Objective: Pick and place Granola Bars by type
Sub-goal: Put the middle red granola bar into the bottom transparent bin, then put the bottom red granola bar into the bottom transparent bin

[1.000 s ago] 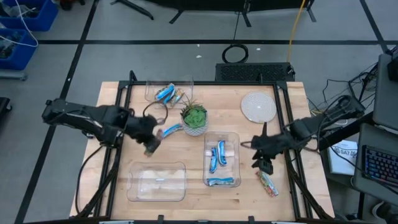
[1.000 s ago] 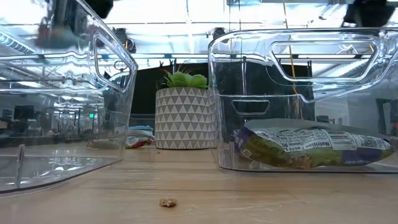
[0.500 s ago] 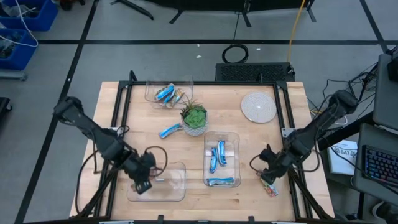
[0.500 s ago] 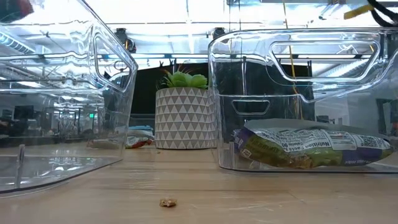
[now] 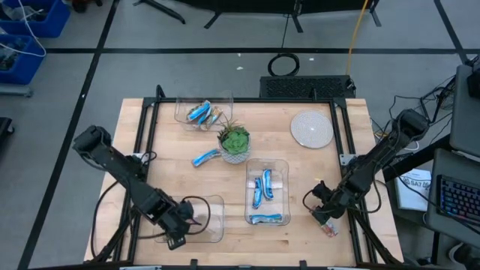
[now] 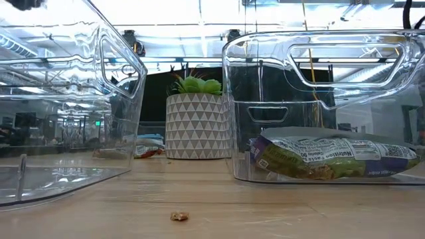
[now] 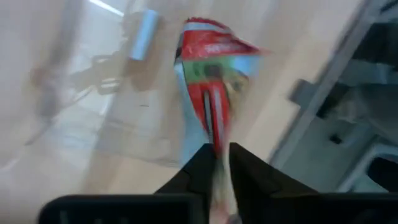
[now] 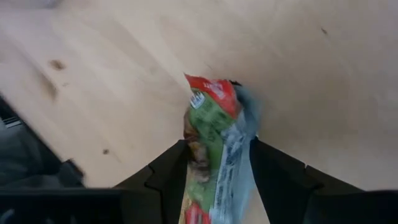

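My left gripper [image 5: 177, 227] hangs over the near-left clear bin [image 5: 214, 204], shut on a red, green and pale-blue wrapped granola bar [image 7: 211, 81]. My right gripper [image 5: 322, 213] is open, low at the table's near right. Its fingers stand close on either side of a multicoloured bar [image 8: 214, 140] that lies flat on the wood [image 5: 328, 227]. Blue bars lie in the middle bin [image 5: 264, 187] and in the far bin [image 5: 201, 112]. One more blue bar [image 5: 204, 157] rests on the table beside the plant. My left gripper pinches the bar between its two fingers [image 7: 239, 165] at the wrapper's end nearest the wrist [image 7: 214, 134]. The rest of the bar sticks out forward past the fingertips, above the bin's floor. My right gripper: I cannot tell whether its fingers [image 8: 168, 168] touch the bar's long sides.
A potted green plant [image 5: 235, 142] stands mid-table, and a white round disc [image 5: 311, 129] lies at the far right. A wrapped bar [image 6: 332, 156] lies in the middle bin's near end. A crumb [image 6: 178, 216] sits on the wood near the front edge.
My left gripper has travelled from beside the plant toward the table's near edge and now hangs over the near-left bin. My right gripper has moved toward the near edge and down onto the multicoloured bar. The blue bar by the plant has stayed put.
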### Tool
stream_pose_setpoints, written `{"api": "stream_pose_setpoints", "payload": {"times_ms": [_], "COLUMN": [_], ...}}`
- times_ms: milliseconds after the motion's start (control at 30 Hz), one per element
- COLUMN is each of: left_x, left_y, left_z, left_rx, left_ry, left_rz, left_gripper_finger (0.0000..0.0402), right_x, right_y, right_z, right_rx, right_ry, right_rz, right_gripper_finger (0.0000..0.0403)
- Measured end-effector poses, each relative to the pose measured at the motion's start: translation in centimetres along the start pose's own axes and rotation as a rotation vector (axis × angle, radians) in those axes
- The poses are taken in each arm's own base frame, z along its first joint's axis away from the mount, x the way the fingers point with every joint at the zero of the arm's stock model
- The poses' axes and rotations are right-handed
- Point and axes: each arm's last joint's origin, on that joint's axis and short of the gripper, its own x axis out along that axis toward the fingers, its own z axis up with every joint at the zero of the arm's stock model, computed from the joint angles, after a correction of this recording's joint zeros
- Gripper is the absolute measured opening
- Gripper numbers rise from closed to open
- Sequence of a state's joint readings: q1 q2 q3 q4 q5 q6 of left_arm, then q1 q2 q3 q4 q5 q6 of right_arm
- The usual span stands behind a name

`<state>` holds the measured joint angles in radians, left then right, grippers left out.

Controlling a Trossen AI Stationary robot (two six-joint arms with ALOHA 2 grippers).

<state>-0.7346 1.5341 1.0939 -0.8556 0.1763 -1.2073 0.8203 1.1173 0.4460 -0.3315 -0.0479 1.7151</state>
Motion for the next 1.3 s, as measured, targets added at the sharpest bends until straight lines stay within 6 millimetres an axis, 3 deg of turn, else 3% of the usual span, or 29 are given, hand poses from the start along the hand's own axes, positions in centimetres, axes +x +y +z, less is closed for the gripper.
{"api": "stream_pose_setpoints", "payload": {"times_ms": [100, 200, 400, 567, 733, 867, 1033, 1167, 1300], "left_x": [-0.4, -2.3, -7.8, -12.3, -15.1, -15.8, -15.6, -14.9, -13.6], "left_y": [-0.6, -0.7, 1.2, 3.8, 7.0, 9.6, 12.3, 14.7, 17.1], "left_z": [0.3, 0.8, 1.4, 1.1, 0.7, 1.0, 3.3, 6.1, 8.8], "left_rx": [0.002, -0.037, -0.148, -0.208, -0.279, -0.344, -0.392, -0.418, -0.395], "left_ry": [-0.038, -0.146, -0.377, -0.570, -0.741, -0.837, -0.843, -0.762, -0.637], "left_rz": [-0.080, -0.169, -0.302, -0.392, -0.350, -0.192, 0.053, 0.234, 0.371], "left_gripper_finger": [0.0095, 0.0139, 0.0202, 0.0211, 0.0191, 0.0167, 0.0137, 0.0119, 0.0114], "right_x": [0.6, 0.7, 0.5, -0.4, -4.4, -8.3, -12.0, -13.7, -13.9], "right_y": [-0.1, -0.1, 0.0, 1.0, 4.5, 7.3, 10.3, 12.2, 14.3], "right_z": [0.0, 0.0, 0.0, -0.2, -0.5, 0.7, 4.3, 7.8, 11.7], "right_rx": [0.004, 0.007, -0.038, -0.023, -0.018, -0.047, -0.194, -0.361, -0.526], "right_ry": [0.000, 0.000, 0.008, 0.119, 0.139, -0.007, -0.302, -0.489, -0.585], "right_rz": [-0.012, -0.019, 0.016, 0.127, 0.377, 0.554, 0.644, 0.628, 0.658], "right_gripper_finger": [0.0163, 0.0143, 0.0023, 0.0010, 0.0004, 0.0003, 0.0001, 0.0001, 0.0001]}}
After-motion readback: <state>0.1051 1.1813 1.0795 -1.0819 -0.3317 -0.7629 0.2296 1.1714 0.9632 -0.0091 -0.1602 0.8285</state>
